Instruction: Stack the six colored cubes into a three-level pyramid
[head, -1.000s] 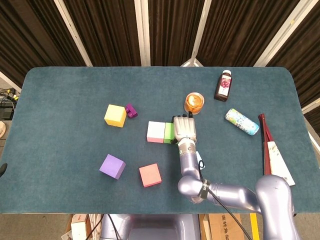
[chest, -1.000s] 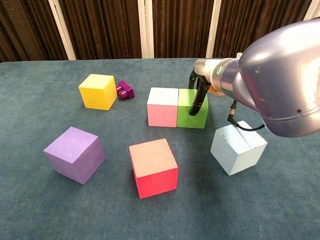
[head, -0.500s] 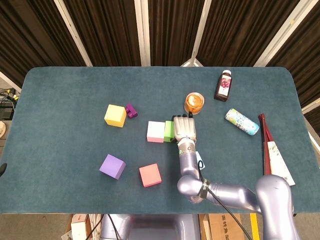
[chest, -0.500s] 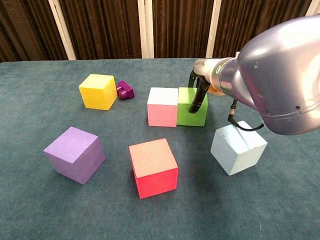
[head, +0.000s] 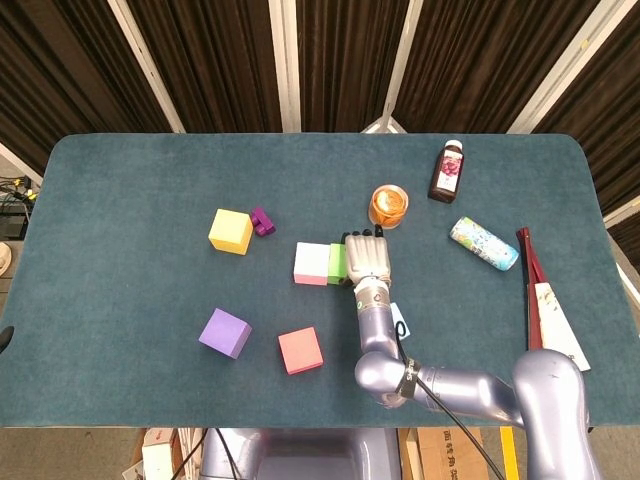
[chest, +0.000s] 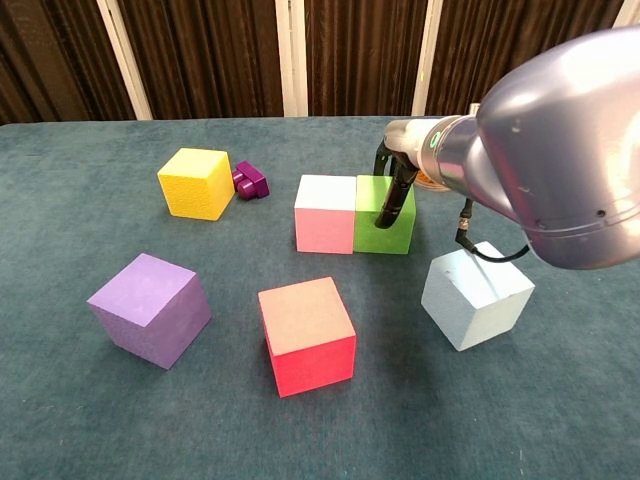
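**Spotter:** What has changed since a second ago?

**Me:** Very little. My right robot hand (head: 367, 257) is still laid over the green cube (chest: 384, 216), and the green cube has slid a touch against the pale pink cube (chest: 325, 213) beside it. They are now flush, side to side, in the middle of the bench (head: 130, 180).

**Spotter:** Is the robot hand gripping it?

**Me:** I cannot tell. In the chest view one dark finger (chest: 394, 200) hangs down the green cube's front face; another shows at the cube's far side. From above I see only the back of the robot hand.

**Spotter:** What lies around the green cube?

**Me:** Left of it and further back, the yellow cube (chest: 196, 183) with a small purple block (chest: 251, 180) touching its side. In front and left, the red cube (chest: 306, 334), and further left the violet cube (chest: 150, 308). The light blue cube (chest: 476, 294) is just in front and right, but from the head my own arm hides part of it.

**Spotter:** And the head view alone?

**Me:** An orange jar (head: 389, 206) just behind the green cube, then a dark bottle (head: 447, 171), a patterned tube (head: 483, 243) and a red and white packet (head: 546, 304) off to its right.
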